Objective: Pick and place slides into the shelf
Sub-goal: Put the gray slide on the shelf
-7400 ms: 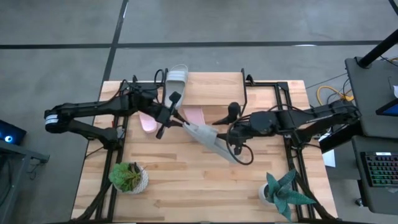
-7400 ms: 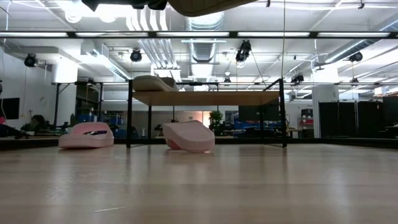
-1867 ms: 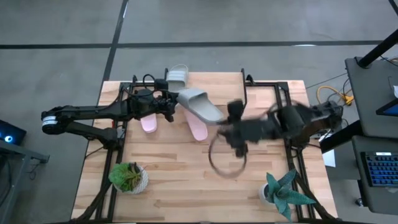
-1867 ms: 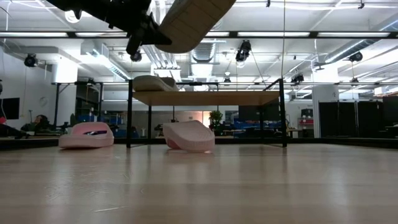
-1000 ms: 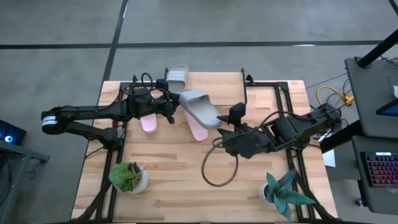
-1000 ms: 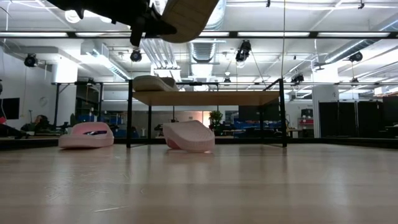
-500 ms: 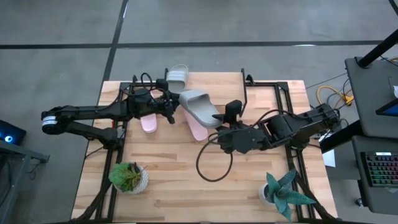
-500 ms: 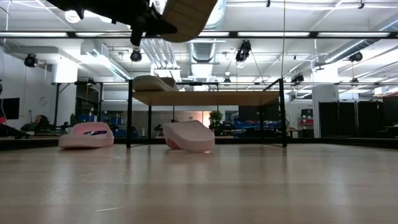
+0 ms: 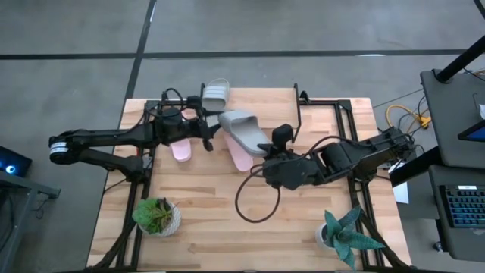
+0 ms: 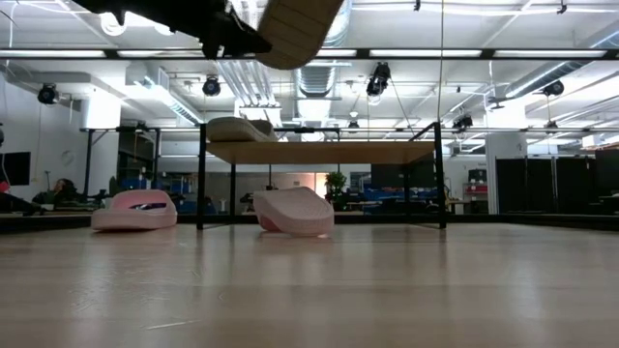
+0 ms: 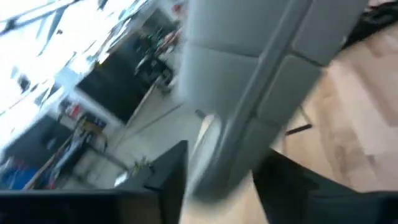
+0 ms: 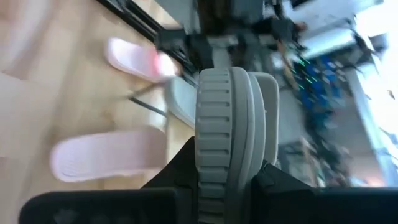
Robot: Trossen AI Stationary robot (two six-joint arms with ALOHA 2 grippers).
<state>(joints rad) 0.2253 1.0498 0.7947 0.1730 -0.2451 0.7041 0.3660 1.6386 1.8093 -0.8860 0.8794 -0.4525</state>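
A light grey slide [image 9: 242, 130] hangs in the air over the shelf [image 9: 265, 102], between my two grippers. My left gripper [image 9: 208, 133] is at its left end; in the left wrist view its fingers [image 11: 171, 180] stand open on either side of the slide's edge [image 11: 217, 155]. My right gripper [image 9: 271, 152] is shut on the slide's right end. A second grey slide [image 9: 214, 92] lies sole-down on the shelf's plank at its left end. One pink slide [image 9: 180, 149] lies on the table left of the shelf. Another pink slide [image 9: 241, 159] lies under the shelf. My left gripper has the grey slide's left end between its fingers; whether they touch it I cannot tell. My right gripper pinches the slide's right end [image 12: 225, 158] between its two fingers, across the sole's thickness. It comes from the table's right. The slide is clear of the shelf and table.
Two potted plants stand near the table's front edge, one at the left [image 9: 158, 216] and one at the right [image 9: 348, 235]. A black cable loop [image 9: 254, 201] hangs from the right arm over the table's middle. The shelf's black frame legs [image 10: 201, 179] stand at the far side.
My right gripper has taken hold of the grey slide's right end. The slide has stayed in the air but has turned and moved back, from in front of the shelf to its front edge.
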